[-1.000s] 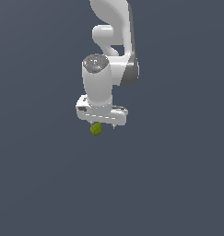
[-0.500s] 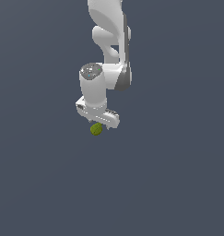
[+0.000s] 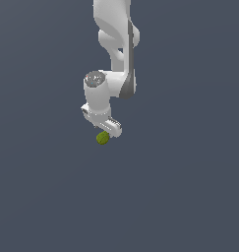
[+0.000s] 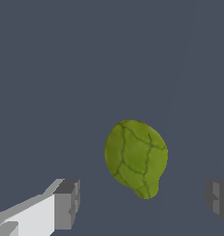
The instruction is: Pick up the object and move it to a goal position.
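A white robot arm (image 3: 116,54) comes down from the top of the exterior view. At its low end is the gripper (image 3: 107,129), white and blocky, tilted a bit to one side.

Just under the gripper sits the object (image 3: 103,138). It is a small green lump, round like a little egg, and much smaller than the gripper. In the exterior view it looks very close to the gripper's underside, a little toward the exterior view's left.

The wrist view shows the object (image 4: 136,157) up close. It is olive green with dark lines all over it (a bit like cracks in dry mud). One end is fat and round, and the other end comes to a small bump.

The fingers (image 4: 67,203) are spread wide apart. One grey tip is on one side of the lump, and the other tip is far over on the other side. There is a clear gap between the lump and each tip, so the fingers are not touching it and hold nothing.

Everything around is plain dark grey-blue.
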